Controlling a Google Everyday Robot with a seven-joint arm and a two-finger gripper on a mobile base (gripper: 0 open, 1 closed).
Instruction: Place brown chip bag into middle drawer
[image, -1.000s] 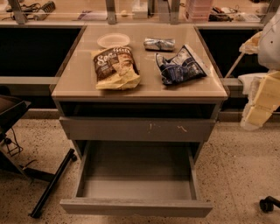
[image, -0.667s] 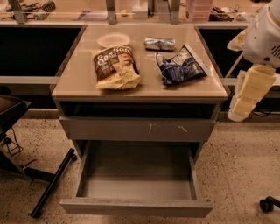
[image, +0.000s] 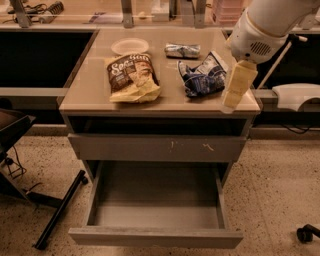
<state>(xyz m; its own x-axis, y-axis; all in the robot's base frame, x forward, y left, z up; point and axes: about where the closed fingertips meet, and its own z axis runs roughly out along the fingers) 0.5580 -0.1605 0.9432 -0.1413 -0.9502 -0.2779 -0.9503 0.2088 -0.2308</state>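
Surveying the scene, found the gripper (image: 235, 92) above the right edge of the surface (image: 90, 87), beside the blue-and-white chip bag (image: 202, 77) (gripper open). Spotted the brown chip bag (image: 131, 76) lying flat, left of centre, well apart. Probably needed a leftward sweep, a descent across its crinkled middle, then a lift toward the open middle drawer (image: 155, 212) below.

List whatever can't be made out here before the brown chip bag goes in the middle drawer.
- Camera view: gripper hangs over the right front corner of the table; its arm is cut off by the top edge.
- Blue-and-white bag: right edge hidden behind the gripper.
- Middle drawer: front strip of floor hidden by its own front panel.
- Brown chip bag: small print too small to read.
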